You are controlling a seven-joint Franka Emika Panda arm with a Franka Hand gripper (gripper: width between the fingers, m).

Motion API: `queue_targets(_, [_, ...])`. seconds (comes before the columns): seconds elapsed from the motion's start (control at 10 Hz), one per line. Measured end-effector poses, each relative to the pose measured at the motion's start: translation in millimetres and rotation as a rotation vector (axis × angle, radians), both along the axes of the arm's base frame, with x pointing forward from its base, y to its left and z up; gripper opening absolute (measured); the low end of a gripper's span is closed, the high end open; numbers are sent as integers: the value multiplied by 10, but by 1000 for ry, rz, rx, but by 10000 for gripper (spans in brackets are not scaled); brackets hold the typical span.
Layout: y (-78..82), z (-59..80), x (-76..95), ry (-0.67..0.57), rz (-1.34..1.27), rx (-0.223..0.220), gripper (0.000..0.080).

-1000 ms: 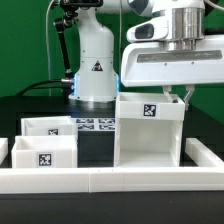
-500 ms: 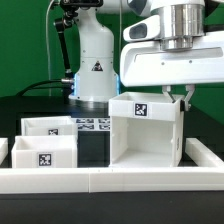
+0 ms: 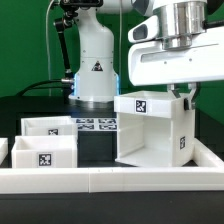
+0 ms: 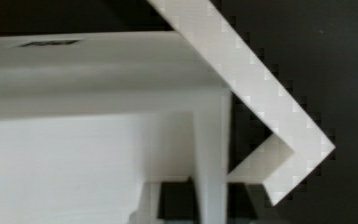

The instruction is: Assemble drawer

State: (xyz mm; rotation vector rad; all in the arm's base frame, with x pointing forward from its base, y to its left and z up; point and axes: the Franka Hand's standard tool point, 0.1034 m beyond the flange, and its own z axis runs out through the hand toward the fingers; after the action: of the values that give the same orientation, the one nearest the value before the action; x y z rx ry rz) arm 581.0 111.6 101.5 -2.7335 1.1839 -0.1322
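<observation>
A white open-fronted drawer box [image 3: 150,130] with marker tags stands at the exterior view's right, turned so one side wall faces the camera. My gripper [image 3: 183,95] comes down from above and is shut on the top edge of that wall. In the wrist view the thin white wall [image 4: 208,150] runs between my two dark fingers [image 4: 172,200], with my gripper [image 4: 204,200] clamped on it. Two smaller white drawers, one behind [image 3: 48,127] and one in front [image 3: 45,155], sit at the exterior view's left, apart from the box.
The marker board [image 3: 97,125] lies flat behind the parts, in front of the arm's white base [image 3: 95,70]. A white rim [image 3: 110,180] runs along the front of the black table.
The drawer box has turned in my grip and shifted toward the exterior view's right, so its side wall with a tag now shows. The two small drawers have not moved.
</observation>
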Motion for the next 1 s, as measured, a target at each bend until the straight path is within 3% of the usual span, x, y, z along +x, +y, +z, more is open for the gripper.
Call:
queue_targets(0.4, [-80,-26,266,8,-267,46,48])
queue_targets(0.6, [-73,23,360,16,-438,103,48])
queue_targets(1.0, [-74,-6,385,49,-627,151,48])
